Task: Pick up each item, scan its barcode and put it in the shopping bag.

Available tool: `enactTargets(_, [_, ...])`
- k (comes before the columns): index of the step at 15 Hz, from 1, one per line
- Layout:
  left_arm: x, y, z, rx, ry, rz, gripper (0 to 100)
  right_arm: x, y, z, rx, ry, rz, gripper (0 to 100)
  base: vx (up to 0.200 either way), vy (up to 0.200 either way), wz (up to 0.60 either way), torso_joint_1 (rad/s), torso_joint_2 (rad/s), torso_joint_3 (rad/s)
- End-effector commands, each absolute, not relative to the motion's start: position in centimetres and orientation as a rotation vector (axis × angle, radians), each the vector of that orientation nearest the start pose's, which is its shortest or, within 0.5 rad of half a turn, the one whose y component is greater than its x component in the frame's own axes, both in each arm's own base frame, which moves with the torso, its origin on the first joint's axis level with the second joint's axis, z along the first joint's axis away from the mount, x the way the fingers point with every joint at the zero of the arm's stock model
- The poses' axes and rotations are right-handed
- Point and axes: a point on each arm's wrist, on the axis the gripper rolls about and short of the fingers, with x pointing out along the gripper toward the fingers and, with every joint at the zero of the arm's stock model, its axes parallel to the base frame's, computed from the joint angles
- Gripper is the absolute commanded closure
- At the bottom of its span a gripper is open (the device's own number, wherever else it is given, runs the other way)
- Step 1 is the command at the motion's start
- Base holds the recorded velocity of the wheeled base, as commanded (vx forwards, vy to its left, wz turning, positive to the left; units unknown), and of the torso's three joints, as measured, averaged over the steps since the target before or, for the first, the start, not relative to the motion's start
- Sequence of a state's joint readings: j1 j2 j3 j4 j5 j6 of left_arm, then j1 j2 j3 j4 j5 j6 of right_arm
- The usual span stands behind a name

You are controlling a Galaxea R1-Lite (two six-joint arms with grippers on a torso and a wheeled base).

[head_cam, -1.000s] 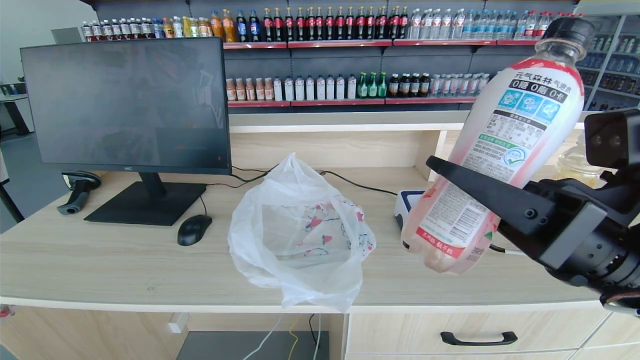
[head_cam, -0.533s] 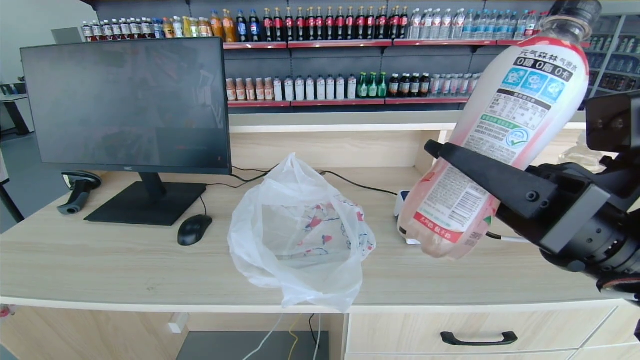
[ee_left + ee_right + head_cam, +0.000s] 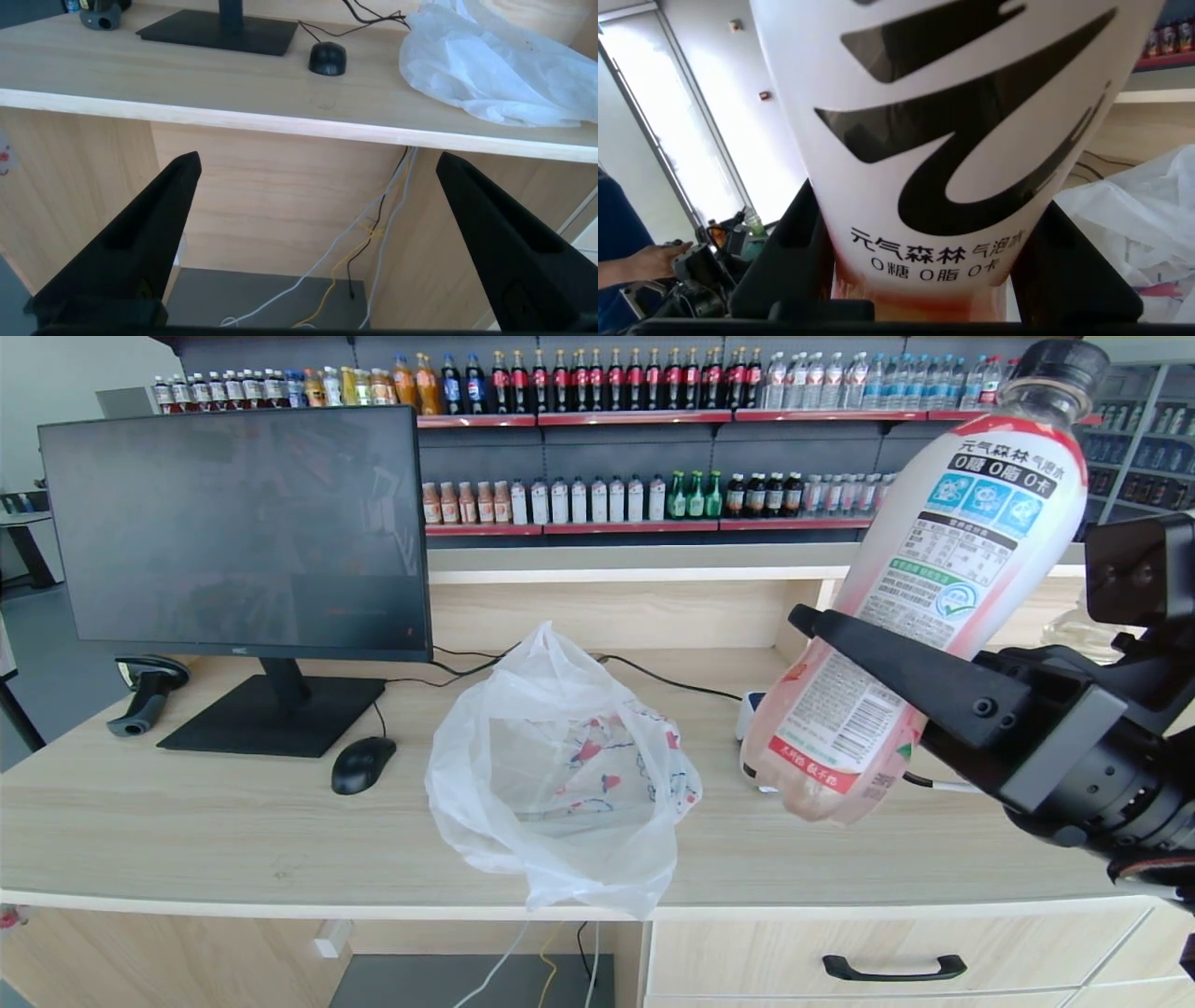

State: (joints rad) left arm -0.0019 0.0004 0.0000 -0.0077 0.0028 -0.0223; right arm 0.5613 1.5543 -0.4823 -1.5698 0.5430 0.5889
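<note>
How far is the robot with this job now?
Done: the bottle is picked up; the right gripper holds it tilted above the counter. In hand: scanning, near the white scanner; whether it has read, I cannot tell. Left: putting it in the shopping bag, which looks empty.

A pink-and-white drink bottle (image 3: 924,588) with a black cap is clamped at its lower half in the right pincer (image 3: 831,644), tilted cap-up, barcode visible. The translucent white shopping bag (image 3: 560,775) slumps open, below and left of the pincer.
</note>
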Motion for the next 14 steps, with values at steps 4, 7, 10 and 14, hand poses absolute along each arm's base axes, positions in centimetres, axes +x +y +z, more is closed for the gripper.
enactTargets(4, [-2.3,0.0,7.6,-0.023,-0.009,0.001,0,19.2,13.4,22.6,0.521,-0.175,1.194,100,0.0,0.0,0.0,0.0,0.0,0.0])
enactTargets(7, [-2.3,0.0,7.6,-0.023,-0.009,0.003,0,19.7,13.4,22.2,0.496,-0.175,1.173,100,0.0,0.0,0.0,0.0,0.0,0.0])
enactTargets(10, [-2.3,0.0,7.6,-0.023,-0.006,0.003,0,22.5,11.2,20.9,0.392,-0.202,1.02,100,0.0,0.0,0.0,0.0,0.0,0.0])
enactTargets(14, [-2.3,0.0,7.6,-0.023,-0.006,0.001,0,24.5,10.1,20.5,0.275,-0.259,0.924,100,0.0,0.0,0.0,0.0,0.0,0.0])
